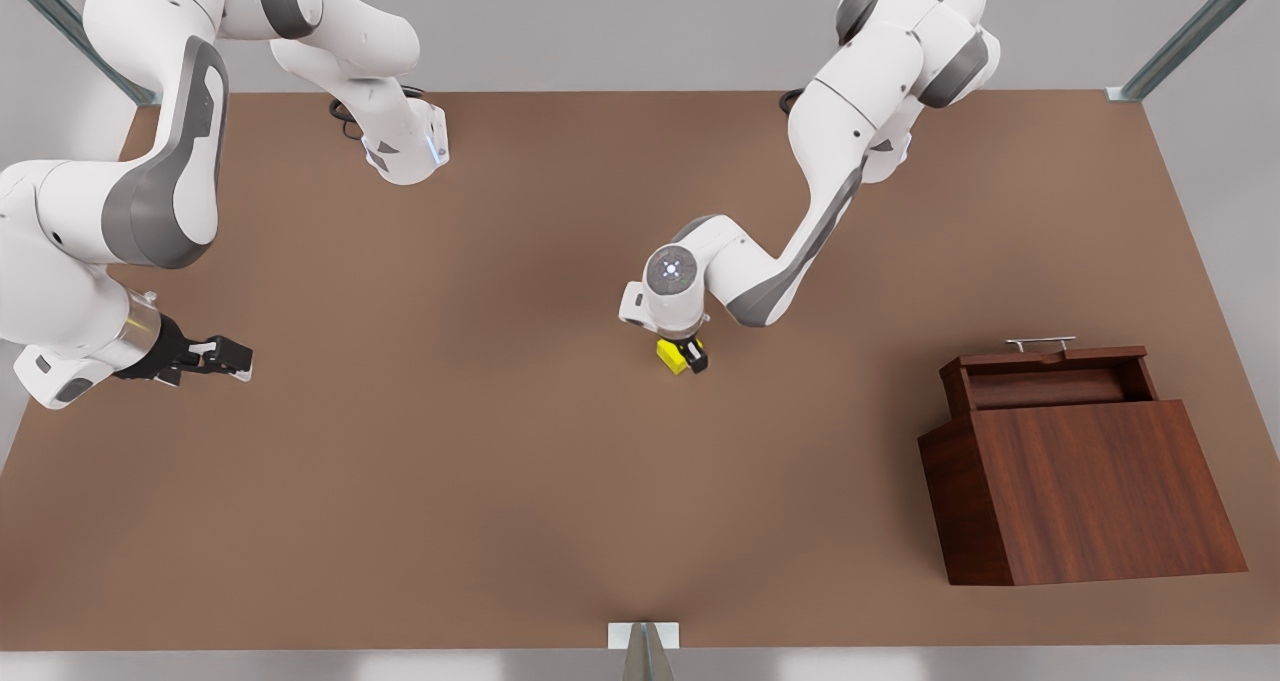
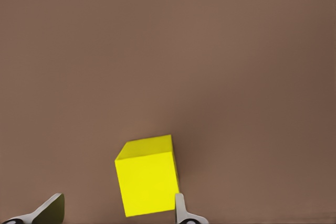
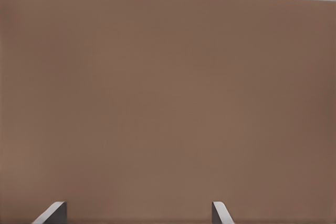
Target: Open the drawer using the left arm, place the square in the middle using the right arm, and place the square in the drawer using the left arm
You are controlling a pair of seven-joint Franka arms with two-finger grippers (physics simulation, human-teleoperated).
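Left gripper [image 1: 686, 357] hung spread around the cube [image 1: 671, 355] mid-table; right gripper [image 1: 222, 354] waited spread, drawer [image 1: 1050, 376] open

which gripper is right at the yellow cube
The left gripper, at the table's middle, with the square between its open fingers. The right gripper waits open at the front view's left.

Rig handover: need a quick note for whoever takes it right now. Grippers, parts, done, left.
Left gripper: open, down at the square mid-table, fingers either side, not closed on it.
Right gripper: open, empty, waiting at the front view's left.
Drawer: pulled open, nothing visible inside, at the front view's right.
Done: drawer opened, square put in the middle.
Left: left arm grasps the square and places it in the drawer.
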